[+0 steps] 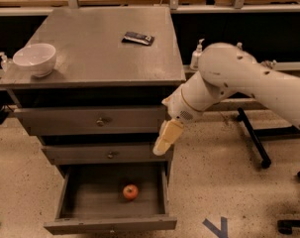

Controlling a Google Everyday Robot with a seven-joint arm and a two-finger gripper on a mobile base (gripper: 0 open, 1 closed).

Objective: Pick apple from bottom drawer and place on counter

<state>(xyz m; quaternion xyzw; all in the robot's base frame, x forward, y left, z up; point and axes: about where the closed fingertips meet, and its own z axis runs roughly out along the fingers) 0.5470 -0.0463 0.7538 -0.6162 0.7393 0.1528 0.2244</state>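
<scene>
The small red apple point(130, 192) lies on the floor of the open bottom drawer point(110, 224), right of its middle. The two shallower drawers above it are shut. The counter point(97, 48) is the scuffed grey top of the cabinet. My gripper point(159, 148) hangs from the white arm at the cabinet's right front corner, in front of the middle drawer. It points down and left, above and to the right of the apple, and holds nothing that I can see.
A white bowl point(34, 59) sits at the counter's front left corner. A small dark packet point(138, 37) lies at its back right. A pump bottle point(197, 56) stands on the ledge behind my arm. Black chair legs point(253, 140) are on the floor at right.
</scene>
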